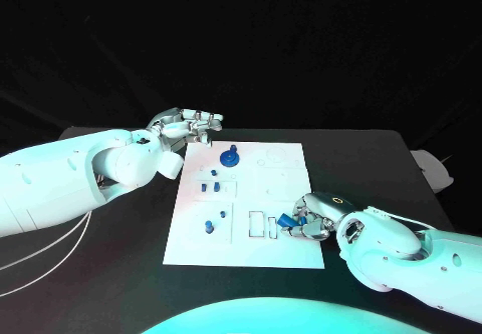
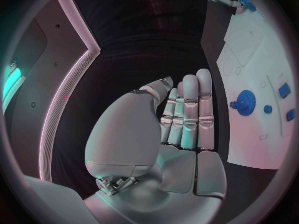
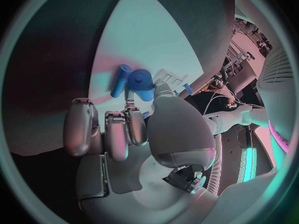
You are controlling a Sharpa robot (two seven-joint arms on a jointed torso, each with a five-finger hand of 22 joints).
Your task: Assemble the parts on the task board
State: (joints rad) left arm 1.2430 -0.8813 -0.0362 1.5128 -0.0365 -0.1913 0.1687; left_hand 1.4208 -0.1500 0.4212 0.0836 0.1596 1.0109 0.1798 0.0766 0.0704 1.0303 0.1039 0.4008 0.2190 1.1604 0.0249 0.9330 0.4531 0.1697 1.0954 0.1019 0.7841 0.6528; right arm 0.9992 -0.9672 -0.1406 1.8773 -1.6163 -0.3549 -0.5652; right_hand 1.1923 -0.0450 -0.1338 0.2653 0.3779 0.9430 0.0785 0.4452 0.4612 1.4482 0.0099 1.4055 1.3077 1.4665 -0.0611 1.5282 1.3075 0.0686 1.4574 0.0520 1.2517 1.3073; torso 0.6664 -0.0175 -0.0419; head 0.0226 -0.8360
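Head view: my right hand (image 1: 313,221) sits at the near right part of the task board (image 1: 286,254), fingers curled about a small blue part (image 1: 285,221), beside the rectangular slots. Right wrist view: a blue peg (image 3: 120,80) and a stubbier blue piece (image 3: 142,81) lie at my fingertips; whether either is truly pinched, I cannot tell. Judged light, rigid, smooth plastic, likely to roll; grip across the shaft mid-length. My left hand (image 1: 187,125) hangs flat and empty off the board's far left corner, near the gear (image 1: 230,158).

Dim teal-lit scene, black surroundings; wrist views bend strongly at edges.
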